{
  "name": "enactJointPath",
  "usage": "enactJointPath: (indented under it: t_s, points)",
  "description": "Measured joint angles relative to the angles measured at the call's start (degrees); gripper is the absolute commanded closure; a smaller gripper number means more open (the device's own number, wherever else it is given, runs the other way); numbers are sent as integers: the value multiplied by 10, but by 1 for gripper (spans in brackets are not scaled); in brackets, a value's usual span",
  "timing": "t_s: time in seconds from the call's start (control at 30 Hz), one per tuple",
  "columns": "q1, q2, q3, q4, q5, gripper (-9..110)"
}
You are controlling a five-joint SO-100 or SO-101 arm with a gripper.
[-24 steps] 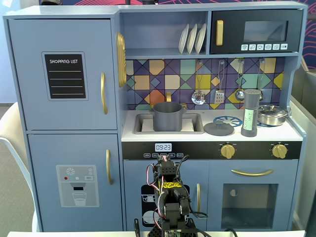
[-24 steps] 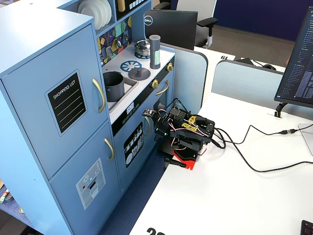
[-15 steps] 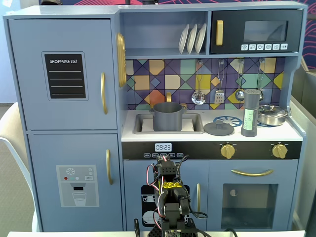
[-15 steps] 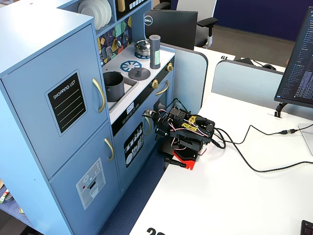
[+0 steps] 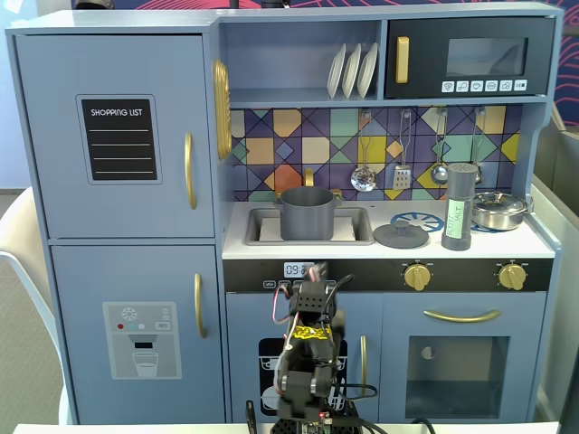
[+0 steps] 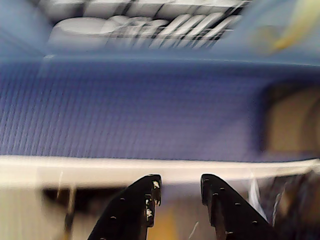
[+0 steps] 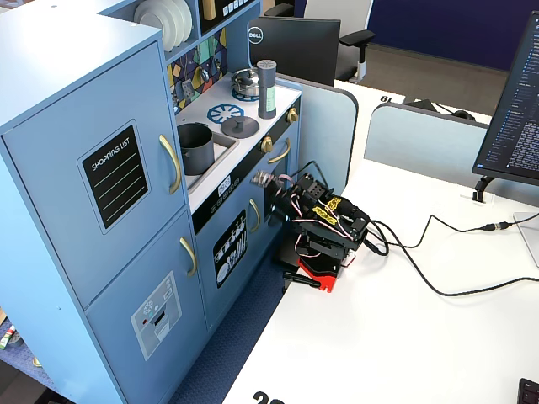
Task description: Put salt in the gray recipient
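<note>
The salt (image 5: 460, 208) is a tall dark-gray shaker with a pale green label. It stands upright on the toy kitchen's counter, right of the stove ring, and also shows in the other fixed view (image 7: 267, 88). The gray recipient (image 5: 307, 212), a gray pot with small side handles, sits in the sink (image 7: 195, 147). My gripper (image 6: 180, 185) is low in front of the kitchen's lower doors, folded back on the arm (image 7: 324, 227), far below both things. Its jaws stand apart with nothing between them. The wrist view is blurred and shows neither salt nor pot.
A flat gray lid (image 5: 401, 235) lies between sink and shaker. A shiny steel pan (image 5: 499, 210) sits right of the shaker. Utensils (image 5: 364, 176) hang on the backsplash above. Cables (image 7: 438, 286) run across the white table on the right, by a monitor (image 7: 515, 93).
</note>
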State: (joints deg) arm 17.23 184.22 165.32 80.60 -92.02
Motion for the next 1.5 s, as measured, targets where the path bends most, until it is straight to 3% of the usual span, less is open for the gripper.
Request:
enactJointPath:
  t_s: [0.23,0.4,0.57,1.0,1.5]
  points:
    - [231,-36,-163,-82,-13,100]
    - [330,-170,-299,-218,30,80]
    - [354,-327,-412,-356,83,69]
    - [364,-562,-484,-674,75,50]
    - [369,-756,-587,-795,47,54]
